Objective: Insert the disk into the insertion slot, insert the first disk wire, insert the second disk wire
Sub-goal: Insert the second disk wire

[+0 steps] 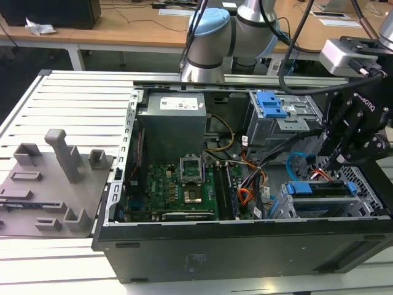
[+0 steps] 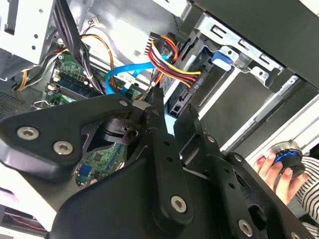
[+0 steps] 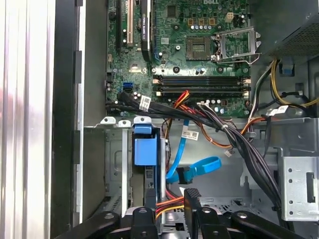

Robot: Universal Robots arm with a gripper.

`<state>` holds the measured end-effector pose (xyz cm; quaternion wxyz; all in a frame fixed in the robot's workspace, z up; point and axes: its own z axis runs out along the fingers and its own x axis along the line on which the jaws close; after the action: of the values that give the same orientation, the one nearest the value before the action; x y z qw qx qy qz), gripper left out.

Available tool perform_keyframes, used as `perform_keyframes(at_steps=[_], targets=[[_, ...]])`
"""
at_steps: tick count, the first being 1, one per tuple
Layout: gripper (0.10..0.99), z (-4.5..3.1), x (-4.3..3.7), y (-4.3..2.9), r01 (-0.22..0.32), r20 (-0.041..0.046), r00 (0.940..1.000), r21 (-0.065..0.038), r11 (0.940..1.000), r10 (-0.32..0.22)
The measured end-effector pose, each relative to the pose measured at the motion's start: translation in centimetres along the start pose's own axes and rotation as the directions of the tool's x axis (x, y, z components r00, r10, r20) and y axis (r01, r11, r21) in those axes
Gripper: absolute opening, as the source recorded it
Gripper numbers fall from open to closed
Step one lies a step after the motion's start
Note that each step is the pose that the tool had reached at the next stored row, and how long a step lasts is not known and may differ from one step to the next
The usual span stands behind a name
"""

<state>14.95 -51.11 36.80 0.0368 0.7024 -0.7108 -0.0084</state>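
The disk [image 1: 319, 188] sits in the insertion slot [image 1: 363, 179] — that step looks done. The first disk wire [image 2: 172, 62] seems plugged in at the disk's rear. The gripper [image 1: 333, 163] hovers at the second disk wire [image 3: 197, 167], whose end apparently lies loose — whether the gripper clamps it, I cannot tell.

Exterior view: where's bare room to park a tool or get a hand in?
Bare: slatted table, bordered by grey fixture and case. Crowded: the case's corner with gripper, disk and wires.
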Motion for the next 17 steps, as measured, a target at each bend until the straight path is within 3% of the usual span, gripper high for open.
perform_keyframes(at_steps=[3, 6, 13, 17], targets=[[0.361, 0.06, -0.19, 0.31, 0.002, -0.0001, 1.0, 0.0, 1.0, -0.002], [0.361, 0.18, -0.38, 1.26, 0.008, -0.0004, 1.0, 0.0, 1.0, -0.008], [0.361, 0.46, -0.74, 1.63, 0.052, -0.0034, 0.9987, 0.002, 0.9987, -0.052], [0.361, 0.88, -0.84, 2.5, 0.069, -0.0135, 0.9975, 0.002, 0.9976, -0.069]])
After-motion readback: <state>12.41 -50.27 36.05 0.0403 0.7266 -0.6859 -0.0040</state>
